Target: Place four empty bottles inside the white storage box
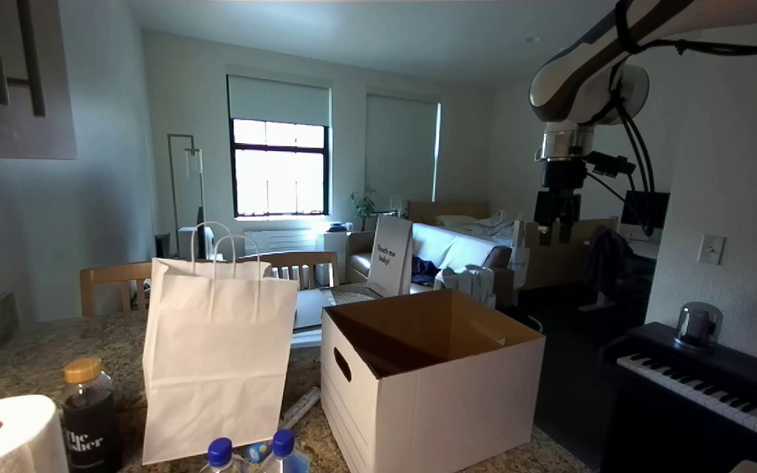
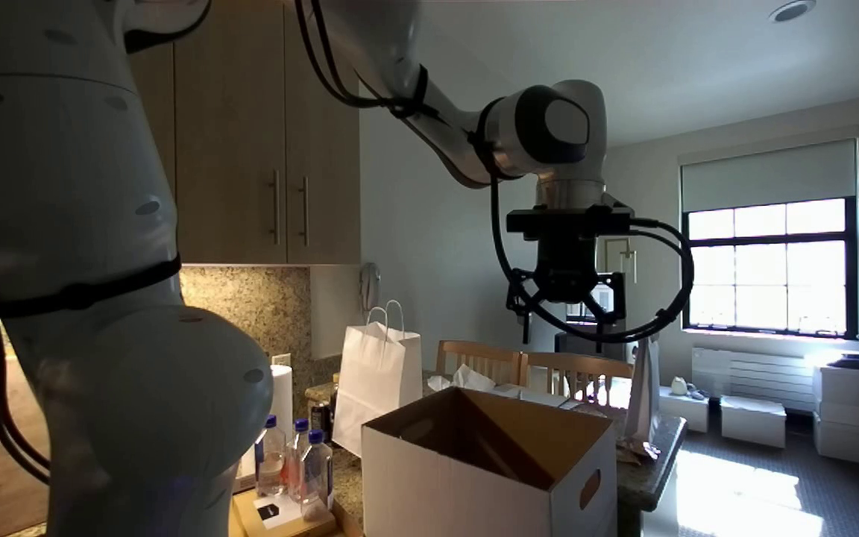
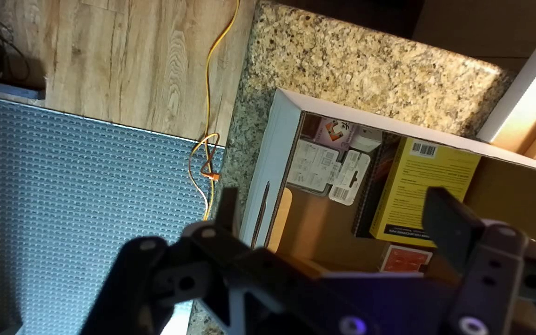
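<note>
White storage box sits near the counter edge, the released claw hanging in free air higher up.

On the speckled surface, a white paper bag is stood near a dark jar and a paper roll. Beyond it, wooden chairs are seen, and a window is partly covered by a shade. In the wrist view, a yellow cord is trailed over wooden floor.
</note>
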`<state>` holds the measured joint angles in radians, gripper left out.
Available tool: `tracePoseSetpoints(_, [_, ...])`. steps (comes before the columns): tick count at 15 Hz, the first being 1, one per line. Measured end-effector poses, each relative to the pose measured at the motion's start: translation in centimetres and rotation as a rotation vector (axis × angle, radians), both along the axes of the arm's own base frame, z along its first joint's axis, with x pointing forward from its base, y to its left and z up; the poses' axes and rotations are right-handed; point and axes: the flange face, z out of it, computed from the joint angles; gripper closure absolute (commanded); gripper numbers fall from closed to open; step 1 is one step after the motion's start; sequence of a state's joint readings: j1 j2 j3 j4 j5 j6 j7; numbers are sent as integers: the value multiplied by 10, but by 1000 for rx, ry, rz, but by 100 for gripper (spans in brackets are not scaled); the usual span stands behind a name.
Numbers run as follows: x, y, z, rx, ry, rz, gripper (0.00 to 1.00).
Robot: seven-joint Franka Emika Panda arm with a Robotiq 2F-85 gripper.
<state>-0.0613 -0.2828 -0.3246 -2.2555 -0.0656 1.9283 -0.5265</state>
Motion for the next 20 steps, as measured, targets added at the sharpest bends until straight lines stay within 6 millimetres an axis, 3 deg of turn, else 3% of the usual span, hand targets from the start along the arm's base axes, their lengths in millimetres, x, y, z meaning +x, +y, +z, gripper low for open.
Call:
tracePoseSetpoints(7, [0,0,0,0,0,0,0])
tracePoseSetpoints(10, [4,10,1,-14,-23,-11,0])
tracePoseSetpoints(14, [8,50,-4,-36,-134,-113,0])
tracePoseSetpoints(20, [-8,129,-25,-98,-179,-134,0])
